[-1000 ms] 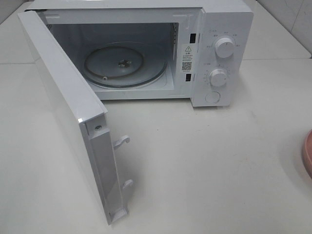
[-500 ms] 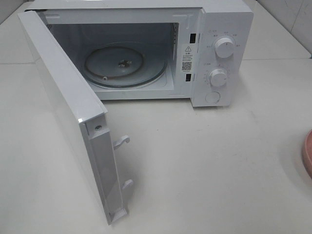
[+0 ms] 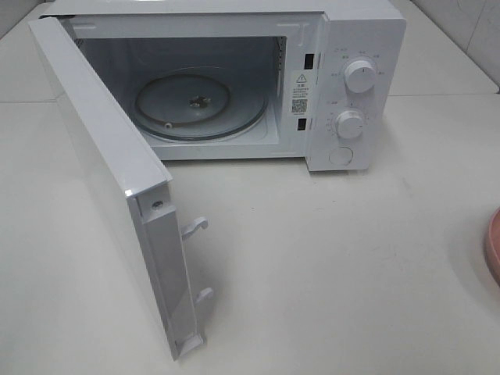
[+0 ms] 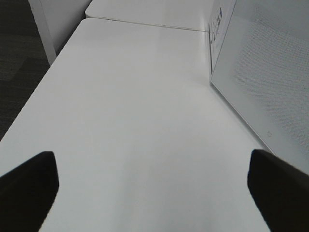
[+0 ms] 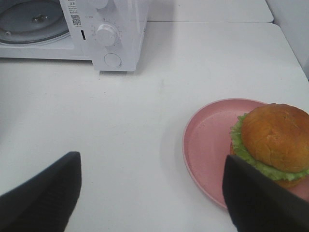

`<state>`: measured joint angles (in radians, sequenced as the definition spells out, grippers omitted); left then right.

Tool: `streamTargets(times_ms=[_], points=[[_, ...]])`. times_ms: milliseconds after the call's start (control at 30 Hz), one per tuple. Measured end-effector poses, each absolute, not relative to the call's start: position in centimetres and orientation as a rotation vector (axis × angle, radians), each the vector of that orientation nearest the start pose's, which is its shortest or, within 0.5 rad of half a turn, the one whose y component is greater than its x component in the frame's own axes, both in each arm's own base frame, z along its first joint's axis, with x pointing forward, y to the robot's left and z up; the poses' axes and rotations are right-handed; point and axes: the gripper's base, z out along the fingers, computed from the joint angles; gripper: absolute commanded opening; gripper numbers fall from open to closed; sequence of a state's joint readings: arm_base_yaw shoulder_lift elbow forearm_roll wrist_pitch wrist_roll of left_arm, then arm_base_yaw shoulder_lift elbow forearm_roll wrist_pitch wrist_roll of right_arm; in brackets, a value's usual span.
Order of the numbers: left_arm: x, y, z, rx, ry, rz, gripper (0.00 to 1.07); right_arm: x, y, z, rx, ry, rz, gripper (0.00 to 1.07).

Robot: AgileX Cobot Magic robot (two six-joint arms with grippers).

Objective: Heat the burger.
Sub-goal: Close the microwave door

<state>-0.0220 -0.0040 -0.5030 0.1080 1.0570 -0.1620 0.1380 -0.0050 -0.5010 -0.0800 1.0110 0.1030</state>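
The burger (image 5: 275, 137), with a golden-brown bun and green lettuce, sits on the right half of a round pink plate (image 5: 203, 140) in the right wrist view. My right gripper (image 5: 152, 203) is open above the table, short of the plate, with nothing between its dark fingers (image 5: 43, 198). One finger overlaps the plate's near rim. My left gripper (image 4: 152, 193) is open over bare table beside the microwave door (image 4: 260, 82). Neither arm appears in the exterior high view, where only the plate's edge (image 3: 494, 250) shows at the right border.
The white microwave (image 3: 351, 47) stands at the back with its door (image 3: 109, 180) swung wide open toward the front left. Its glass turntable (image 3: 195, 101) has nothing on it. Two knobs (image 3: 359, 76) and a button are on its right panel.
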Motion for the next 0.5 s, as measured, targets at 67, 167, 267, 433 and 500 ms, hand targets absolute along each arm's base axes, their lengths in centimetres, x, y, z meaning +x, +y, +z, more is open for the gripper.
streamTargets(times_ms=[67,167,267,433,500], points=[[-0.58,0.87,27.88,-0.147,2.024,0.013,1.01,-0.31,-0.67,28.18,-0.033,1.986,0.061,0.76],[-0.58,0.87,27.88,-0.147,2.024,0.013,1.01,-0.31,-0.67,28.18,-0.033,1.986,0.061,0.76],[-0.58,0.87,27.88,-0.147,2.024,0.013,1.01,-0.31,-0.67,28.18,-0.033,1.986,0.061,0.76],[-0.58,0.87,27.88,-0.147,2.024,0.013,1.01,-0.31,-0.67,28.18,-0.033,1.986,0.061,0.76],[-0.58,0.87,27.88,-0.147,2.024,0.013,1.01,-0.31,-0.67,28.18,-0.033,1.986,0.061,0.76]])
